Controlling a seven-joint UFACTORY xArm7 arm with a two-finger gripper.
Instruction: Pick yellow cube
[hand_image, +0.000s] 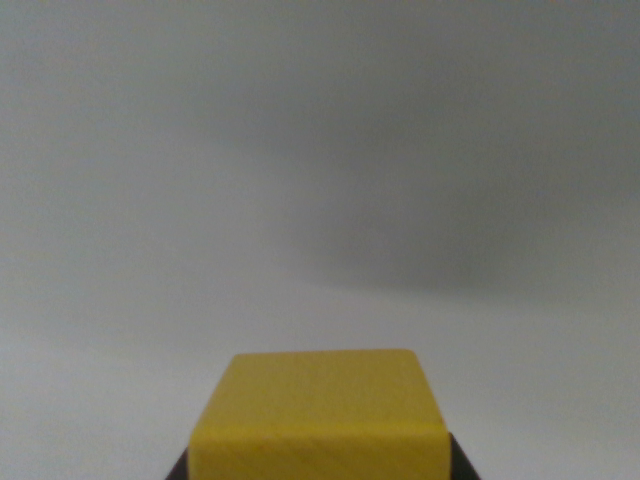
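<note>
A yellow cube (320, 405) fills the bottom centre of the wrist view, its flat top and front face showing wood grain. Dark finger tips (180, 468) press against its lower left and lower right corners at the frame's bottom edge. My gripper (318, 472) is shut on the cube, most of it hidden below the frame. Behind the cube lies a plain grey surface (150, 200), blurred and out of focus.
A broad soft shadow (450, 220) darkens the grey surface toward the wrist view's right. Nothing else stands on the surface within view.
</note>
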